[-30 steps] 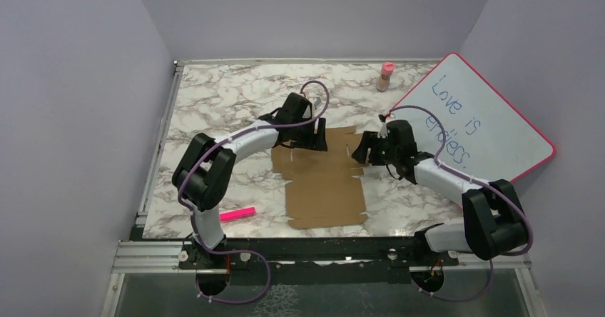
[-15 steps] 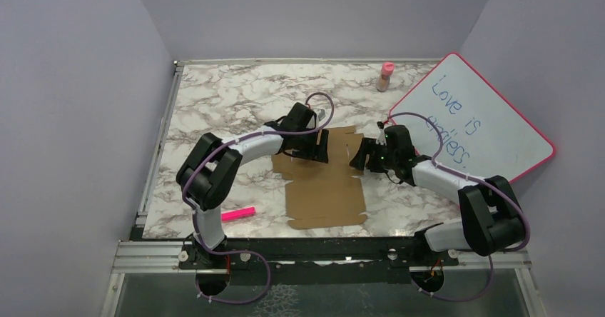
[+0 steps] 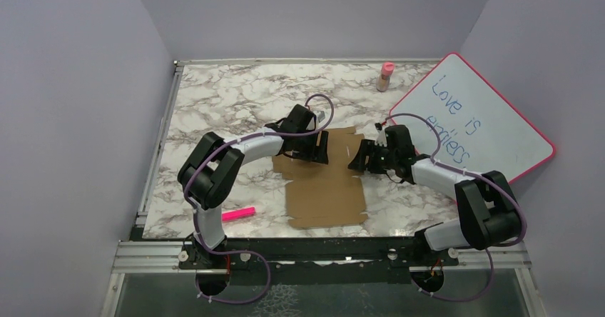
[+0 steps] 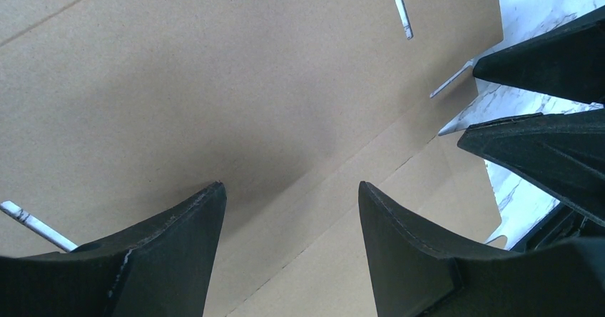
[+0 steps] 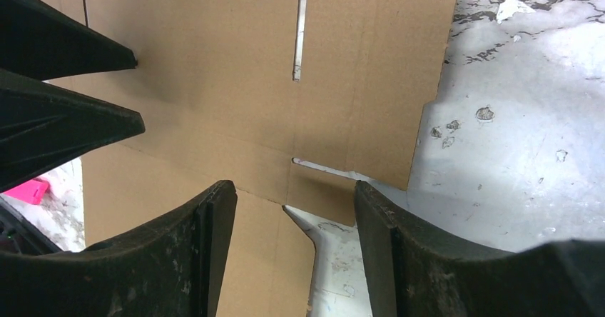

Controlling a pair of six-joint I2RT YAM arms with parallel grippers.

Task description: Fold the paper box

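The paper box [image 3: 324, 188] lies flat and unfolded on the marble table, plain brown cardboard with slits and flaps. My left gripper [image 3: 318, 146] hangs open just over its far left part; in the left wrist view the fingers [image 4: 289, 188] straddle a crease of the cardboard [image 4: 214, 81] with nothing between them. My right gripper [image 3: 357, 161] is open at the box's far right edge. In the right wrist view its fingers [image 5: 292, 186] stand over a notch and small tab of the cardboard [image 5: 214, 81]. The two grippers face each other, close together.
A pink-framed whiteboard [image 3: 474, 121] leans at the right wall. A small pink-capped bottle [image 3: 386, 76] stands at the back. A pink marker [image 3: 237, 214] lies near the front left, by the left arm's base. Walls close in three sides.
Both grippers have come down a little over the far part of the cardboard. The cardboard has not moved.
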